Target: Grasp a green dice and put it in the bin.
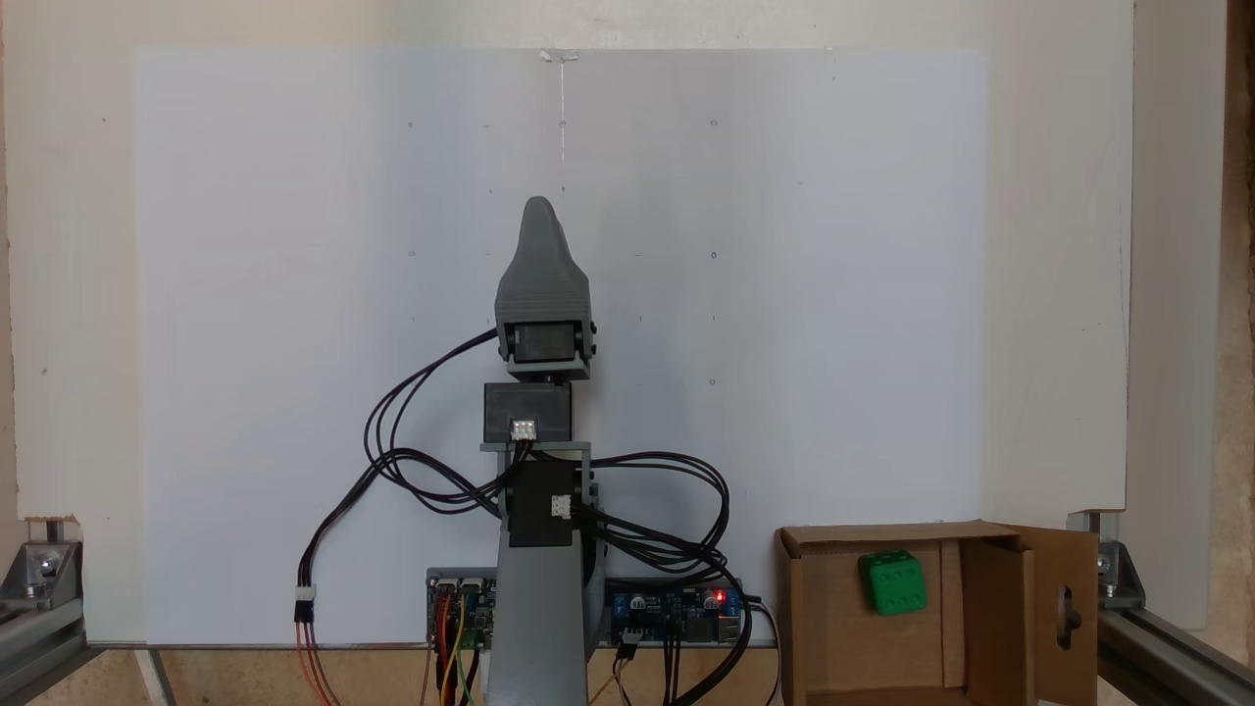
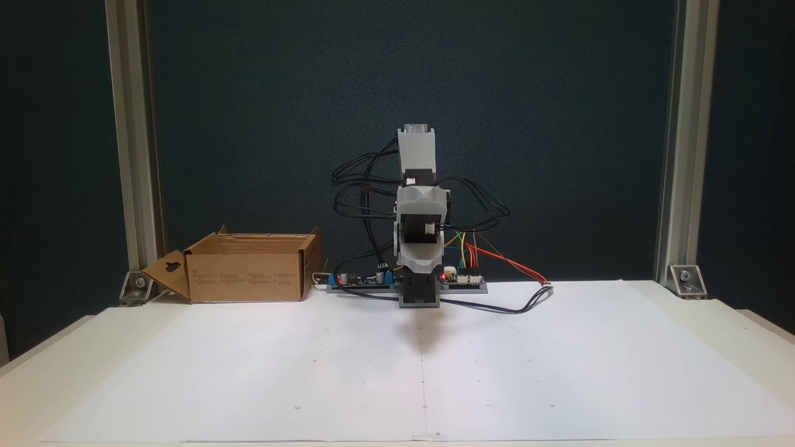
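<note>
Since the small bright green plastic dice point(image 1: 892, 581) with recessed round pips already lies on the floor of the brown corrugated cardboard bin point(image 1: 814, 618), you can treat the task as done: by the look of it, the placing step is over and the arm is folded into a rest pose. In the fixed view from above, the grey plastic gripper point(image 1: 539, 211) points up the picture over the white paper sheet point(image 1: 294, 294), and the dice sits well apart from it, far down and to the right of its tip, near the middle of the bin. You cannot tell from either fixed view whether the jaws are spread or closed: from above, one rounded tip hides whatever lies under it, and from the front the gripper point(image 2: 420, 264) shows as a folded grey shell. It holds nothing that you can see. My judgement is that no further grasp is called for; if another round is wanted, you would need a dice set out on the paper first. Use the view from above to confirm the dice, since it looks straight into the bin. The front view gives you the bin's point(image 2: 245, 279) outer wall and its flap with the keyhole cut-out, and its walls hide the inside, but it shows how upright the arm is folded above its base.
</note>
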